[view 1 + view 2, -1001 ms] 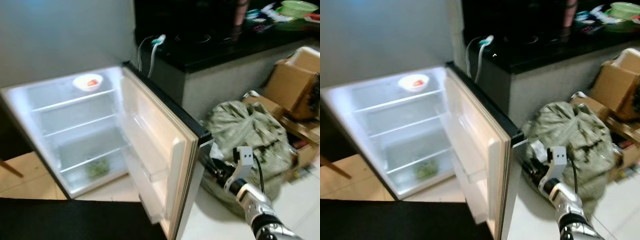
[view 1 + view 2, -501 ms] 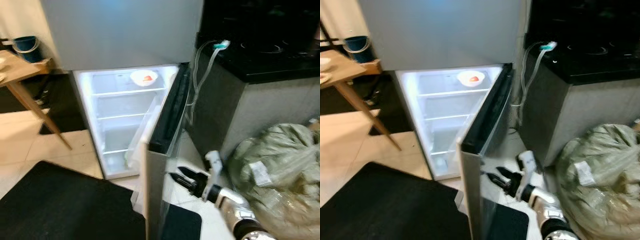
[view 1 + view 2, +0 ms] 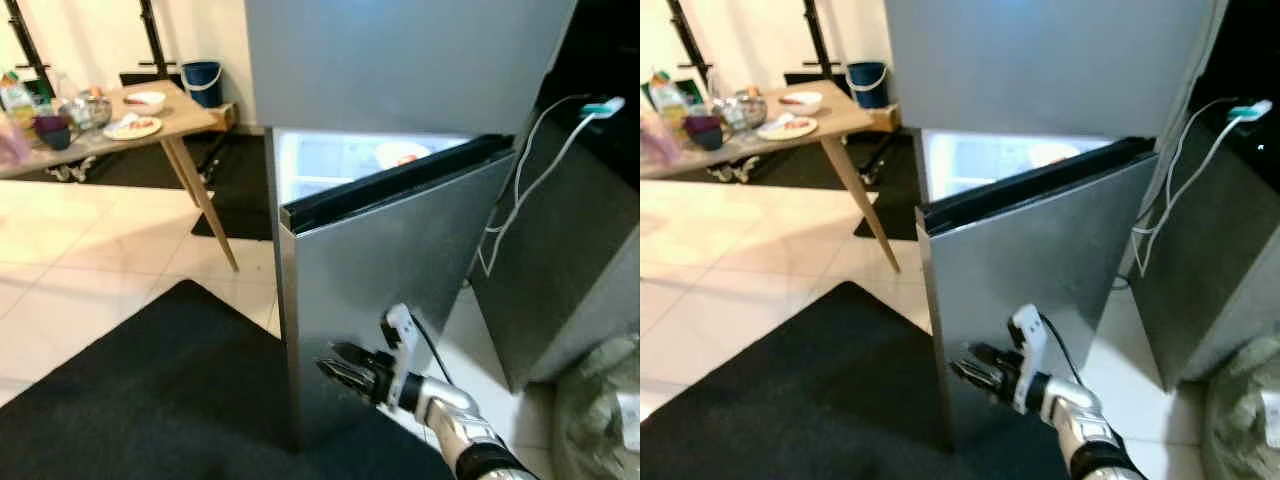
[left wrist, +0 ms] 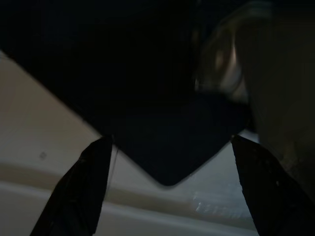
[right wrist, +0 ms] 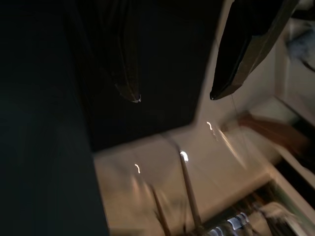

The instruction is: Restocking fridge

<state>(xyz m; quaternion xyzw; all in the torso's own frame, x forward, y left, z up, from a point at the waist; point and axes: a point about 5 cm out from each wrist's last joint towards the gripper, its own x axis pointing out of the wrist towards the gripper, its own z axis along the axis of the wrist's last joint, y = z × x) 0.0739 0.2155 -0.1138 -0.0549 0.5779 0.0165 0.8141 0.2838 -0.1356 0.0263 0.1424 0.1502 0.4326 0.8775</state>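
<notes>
The silver fridge's lower door (image 3: 400,260) stands ajar by a narrow gap, with the lit inside showing above its top edge. A white bowl (image 3: 400,155) sits on the top shelf inside. My right gripper (image 3: 342,368) is open, its black fingers against the lower part of the door's outer face, with nothing between them. In the right wrist view the fingertips (image 5: 133,96) are spread over a dark surface. My left gripper (image 4: 170,140) hangs open above the black mat and pale floor tiles.
A black mat (image 3: 150,400) lies before the fridge. A wooden table (image 3: 100,125) with dishes stands at the far left, a blue bucket (image 3: 203,78) behind it. A white charger cable (image 3: 520,170) hangs down the dark counter (image 3: 590,250) on the right. A stuffed bag (image 3: 610,420) lies at the bottom right.
The fridge door has swung from wide open to nearly shut, with my right gripper following on its outer face. The camera has turned left, bringing the table and mat into view.
</notes>
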